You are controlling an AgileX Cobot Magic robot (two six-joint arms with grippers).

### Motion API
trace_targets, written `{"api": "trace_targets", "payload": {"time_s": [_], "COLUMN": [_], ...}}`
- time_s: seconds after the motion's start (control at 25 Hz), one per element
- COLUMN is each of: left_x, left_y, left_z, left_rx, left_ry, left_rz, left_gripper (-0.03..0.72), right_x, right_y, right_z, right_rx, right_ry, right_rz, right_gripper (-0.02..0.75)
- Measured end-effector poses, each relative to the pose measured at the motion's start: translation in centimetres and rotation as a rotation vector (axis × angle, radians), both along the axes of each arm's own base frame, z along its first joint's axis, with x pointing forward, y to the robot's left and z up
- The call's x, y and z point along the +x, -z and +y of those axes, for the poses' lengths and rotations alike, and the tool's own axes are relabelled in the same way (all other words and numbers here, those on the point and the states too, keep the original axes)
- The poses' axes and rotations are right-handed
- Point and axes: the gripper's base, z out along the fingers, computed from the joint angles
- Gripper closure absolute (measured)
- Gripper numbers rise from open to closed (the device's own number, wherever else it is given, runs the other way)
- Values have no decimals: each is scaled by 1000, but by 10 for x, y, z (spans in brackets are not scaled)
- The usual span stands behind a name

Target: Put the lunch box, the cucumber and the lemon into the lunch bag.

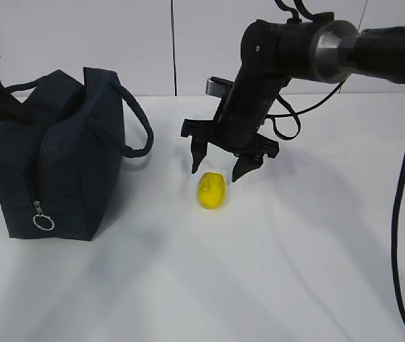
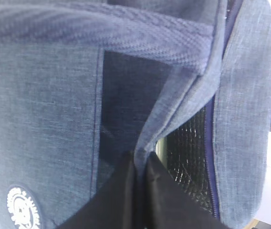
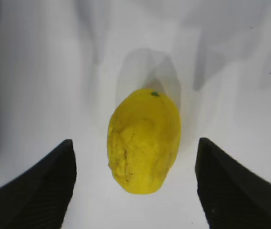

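Bumpy oval yellow lemon (image 1: 212,190) lay on smooth white table (image 1: 295,271), between spread ribbed black fingers (image 3: 40,186) of right gripper (image 1: 218,164), untouched, boxy navy woven-fabric lunch bag (image 1: 60,157) well left, left gripper (image 2: 140,191) pressed together, apparently pinching bag's zipper edge.

Your right gripper (image 1: 218,167) hangs spread directly above the lemon (image 1: 212,190), with bare table (image 1: 273,271) on either flank for the fingers to pass. From the lemon, the lunch bag (image 1: 60,160) stands at nine o'clock, well apart; its loop handle (image 1: 139,125) juts toward the gap. Table from three through six o'clock lies open.
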Motion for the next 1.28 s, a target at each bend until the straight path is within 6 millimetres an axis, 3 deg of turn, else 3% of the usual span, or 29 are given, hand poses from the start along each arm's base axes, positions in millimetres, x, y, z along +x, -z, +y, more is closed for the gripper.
{"api": "trace_targets", "payload": {"time_s": [0.48, 0.88, 1.28], "left_x": [0, 0, 0], "left_y": [0, 0, 0], "left_z": [0, 0, 0], "left_rx": [2, 3, 4], "left_ry": [1, 3, 4], "left_rz": [0, -2, -6], "left_gripper": [696, 696, 696], "right_x": [2, 3, 3], "right_y": [-1, 23, 29], "right_z": [1, 2, 3], "right_rx": [12, 5, 3], "right_ry": [15, 21, 22], "right_rz": [-21, 30, 45], "right_gripper": [157, 156, 157]}}
